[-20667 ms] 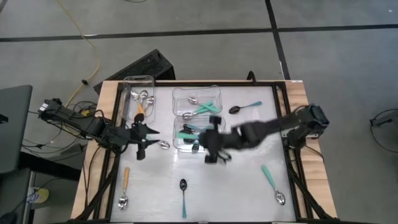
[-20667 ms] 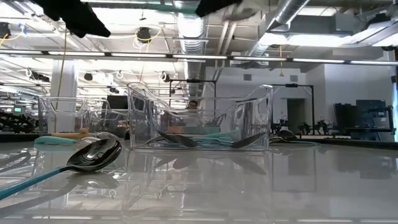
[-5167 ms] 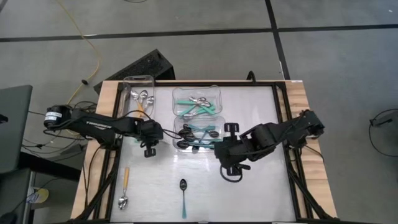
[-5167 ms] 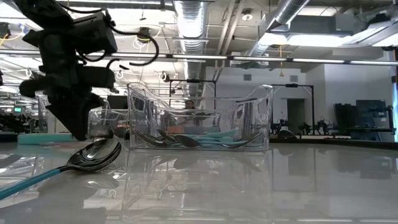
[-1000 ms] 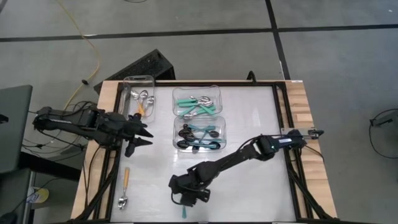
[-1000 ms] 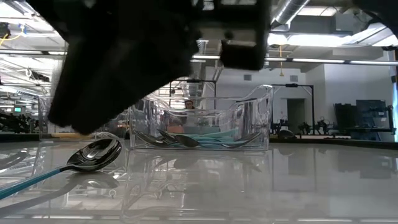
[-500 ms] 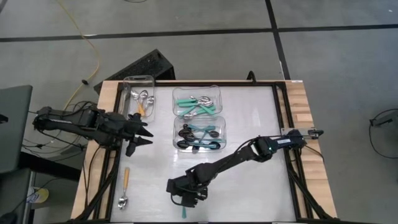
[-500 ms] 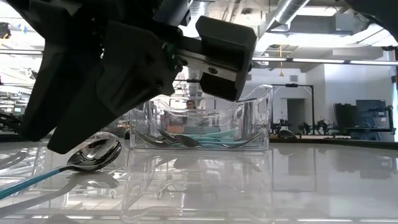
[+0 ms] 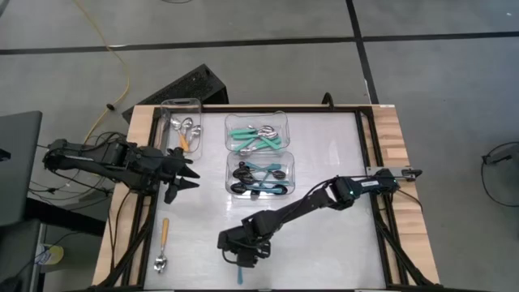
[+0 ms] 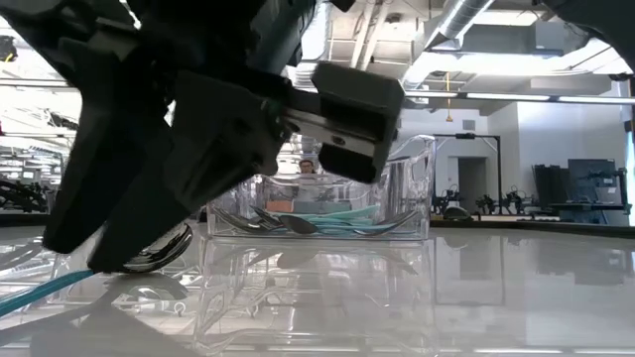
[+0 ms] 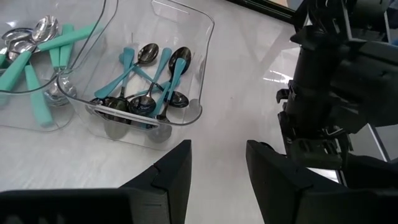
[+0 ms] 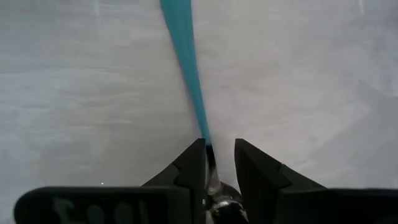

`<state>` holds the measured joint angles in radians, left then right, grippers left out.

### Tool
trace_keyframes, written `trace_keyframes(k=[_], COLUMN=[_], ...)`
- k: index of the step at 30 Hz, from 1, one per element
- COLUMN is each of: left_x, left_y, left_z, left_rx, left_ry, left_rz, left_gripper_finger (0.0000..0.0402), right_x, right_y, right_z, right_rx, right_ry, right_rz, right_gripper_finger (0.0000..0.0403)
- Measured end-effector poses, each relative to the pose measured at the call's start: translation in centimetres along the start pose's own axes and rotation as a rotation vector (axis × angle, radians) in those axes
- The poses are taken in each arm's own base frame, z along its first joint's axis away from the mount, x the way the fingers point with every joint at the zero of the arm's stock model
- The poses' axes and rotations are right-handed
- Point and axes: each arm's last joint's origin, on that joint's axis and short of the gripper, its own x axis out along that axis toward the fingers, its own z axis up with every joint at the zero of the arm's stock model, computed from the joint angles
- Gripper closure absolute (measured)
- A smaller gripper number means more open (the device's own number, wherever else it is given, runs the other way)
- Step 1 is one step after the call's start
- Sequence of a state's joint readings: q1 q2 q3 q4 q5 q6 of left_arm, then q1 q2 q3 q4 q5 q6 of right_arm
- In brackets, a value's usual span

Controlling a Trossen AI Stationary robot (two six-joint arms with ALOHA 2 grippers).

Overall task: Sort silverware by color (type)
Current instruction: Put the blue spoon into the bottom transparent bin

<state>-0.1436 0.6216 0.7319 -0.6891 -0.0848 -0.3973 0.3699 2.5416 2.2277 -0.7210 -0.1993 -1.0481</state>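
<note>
The black-bowled spoon with the slim teal handle [image 12: 185,68] lies flat on the pale desk [image 9: 324,251] at about six o'clock, near the front edge, and the right gripper [image 9: 240,253] is down over its neck. From that arm's own camera the two dark fingers [image 12: 194,167] straddle the thin stem where handle meets bowl, narrowly parted, with slivers of desk showing on both sides; I can't tell whether they have pinched it yet. Taking it at the neck makes sense to me, since the bowl is too rounded to hold and the stem fits between the tips.

Up toward the centre sits the clear plastic tub of black-bowled teal spoons [image 11: 144,87], the likely home for this one. At twelve o'clock from it is a second clear tub holding silver-bowled teal spoons [image 9: 255,136], and at about ten o'clock a narrow clear tub with silver spoons on orange handles [image 9: 182,126]. One orange-handled silver spoon [image 9: 163,243] lies loose at seven o'clock, unsorted.

The left gripper [image 9: 188,177] hovers at nine o'clock, fingers apart and empty, probably kept clear of the right arm's reach.
</note>
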Motion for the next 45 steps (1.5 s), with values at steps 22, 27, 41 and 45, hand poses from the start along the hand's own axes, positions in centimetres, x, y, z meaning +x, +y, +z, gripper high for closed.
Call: trace_keyframes(k=[22,27,41,45], left_x=[0.0,0.0,0.0,0.0], left_y=[0.0,0.0,0.0,0.0], left_z=[0.0,0.0,0.0,0.0], left_rx=[-0.007,-0.006,-0.006,-0.006], left_ry=[-0.001,-0.002,-0.004,0.010], left_rz=[0.002,0.002,0.000,-0.014], left_gripper_finger=[0.0265,0.0265,0.0265,0.0265], right_x=[0.5,-0.8,-14.1,-18.9], right_y=[0.9,1.0,-1.0,-1.6], right_z=[-1.0,-0.8,0.9,-0.8], right_rx=[0.175,0.293,0.572,0.668], right_ry=[0.039,0.063,0.062,0.106], right_rz=[0.068,0.089,-0.069,-0.146], right_gripper_finger=[0.0357,0.0380,0.0380,0.0381])
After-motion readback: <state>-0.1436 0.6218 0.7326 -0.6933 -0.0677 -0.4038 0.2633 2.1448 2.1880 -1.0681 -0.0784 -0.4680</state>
